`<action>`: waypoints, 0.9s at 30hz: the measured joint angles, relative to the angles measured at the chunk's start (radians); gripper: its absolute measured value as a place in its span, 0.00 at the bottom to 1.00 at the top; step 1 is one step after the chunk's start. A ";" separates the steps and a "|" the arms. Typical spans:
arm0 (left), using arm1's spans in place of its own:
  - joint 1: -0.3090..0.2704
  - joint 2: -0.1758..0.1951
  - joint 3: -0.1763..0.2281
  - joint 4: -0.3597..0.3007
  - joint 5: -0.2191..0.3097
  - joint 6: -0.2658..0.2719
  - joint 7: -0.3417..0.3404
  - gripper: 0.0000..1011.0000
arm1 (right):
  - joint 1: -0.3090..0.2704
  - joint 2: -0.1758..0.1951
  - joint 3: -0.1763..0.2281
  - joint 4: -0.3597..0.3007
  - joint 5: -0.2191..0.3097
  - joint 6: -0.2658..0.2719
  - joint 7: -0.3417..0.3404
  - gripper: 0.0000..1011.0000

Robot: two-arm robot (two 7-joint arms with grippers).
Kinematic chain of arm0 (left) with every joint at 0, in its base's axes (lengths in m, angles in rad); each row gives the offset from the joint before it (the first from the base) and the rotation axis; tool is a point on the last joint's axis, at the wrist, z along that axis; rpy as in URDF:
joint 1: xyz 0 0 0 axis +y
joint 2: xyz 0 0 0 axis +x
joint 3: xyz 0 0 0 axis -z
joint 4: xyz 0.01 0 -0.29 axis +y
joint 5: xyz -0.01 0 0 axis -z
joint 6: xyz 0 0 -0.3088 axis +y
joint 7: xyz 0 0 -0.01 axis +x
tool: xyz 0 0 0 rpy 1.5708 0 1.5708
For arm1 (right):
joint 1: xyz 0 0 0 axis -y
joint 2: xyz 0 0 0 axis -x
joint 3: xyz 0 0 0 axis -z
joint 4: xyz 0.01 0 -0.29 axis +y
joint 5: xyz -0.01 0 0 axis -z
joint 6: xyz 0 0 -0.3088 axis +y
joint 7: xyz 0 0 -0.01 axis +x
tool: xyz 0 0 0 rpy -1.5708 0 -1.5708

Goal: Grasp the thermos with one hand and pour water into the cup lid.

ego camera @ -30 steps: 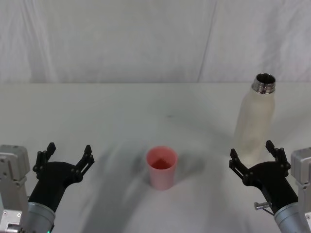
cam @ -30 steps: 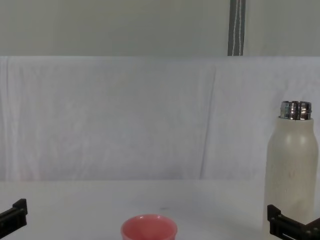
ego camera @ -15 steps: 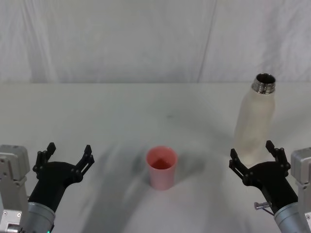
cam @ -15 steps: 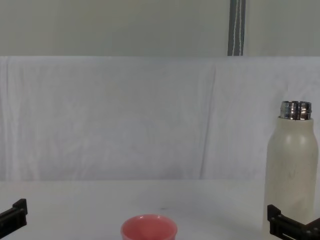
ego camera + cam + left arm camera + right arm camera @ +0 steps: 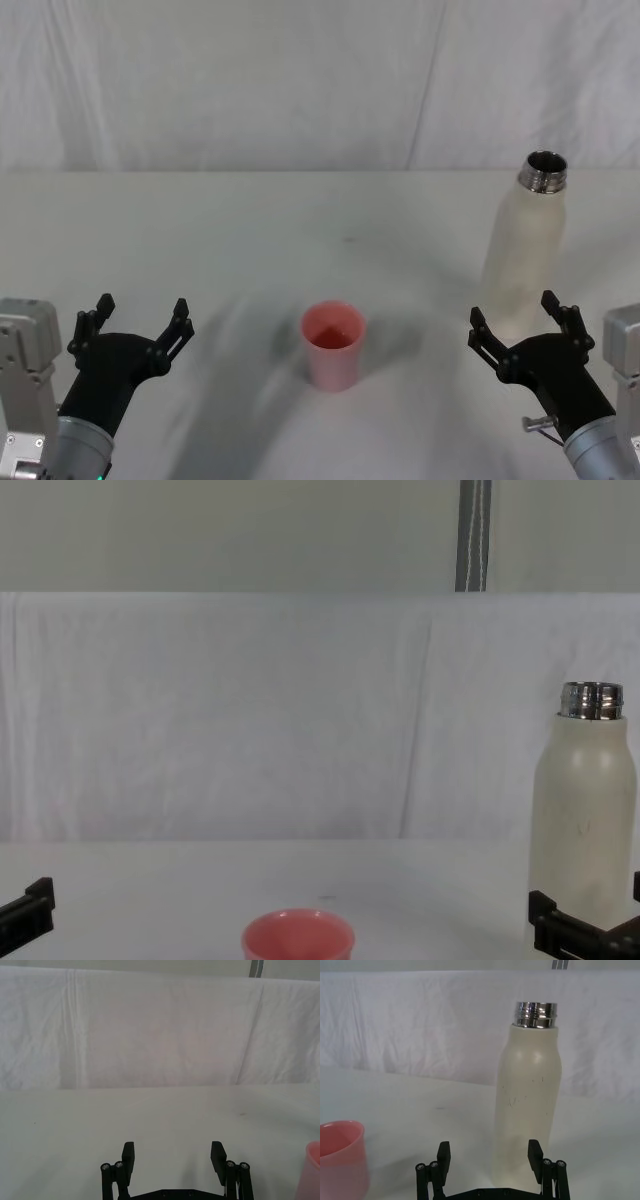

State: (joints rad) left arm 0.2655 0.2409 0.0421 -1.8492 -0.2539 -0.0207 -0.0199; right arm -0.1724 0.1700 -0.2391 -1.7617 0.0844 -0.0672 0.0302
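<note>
thermos (image 5: 524, 250) just beyond right gripper (image 5: 520, 325) fingers (image 5: 443, 1152) (spread)

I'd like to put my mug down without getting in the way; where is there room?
Bare table lies behind the cup lid, up to the white backdrop. It is tight on the right, where the open right gripper faces the thermos. The open left gripper rests front left.
</note>
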 joint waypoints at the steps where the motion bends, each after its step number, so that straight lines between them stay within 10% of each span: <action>1: 0.000 0.000 0.000 0.000 0.000 0.000 0.000 0.99 | 0.000 -0.005 0.006 0.003 0.009 0.000 0.010 0.99; 27: 0.000 0.000 0.000 0.000 0.000 0.000 0.000 0.99 | 0.067 -0.031 0.083 0.057 0.052 0.033 0.109 0.99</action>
State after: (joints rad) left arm 0.2655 0.2410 0.0421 -1.8492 -0.2538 -0.0207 -0.0199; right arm -0.1059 0.1393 -0.1565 -1.7049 0.1361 -0.0343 0.1390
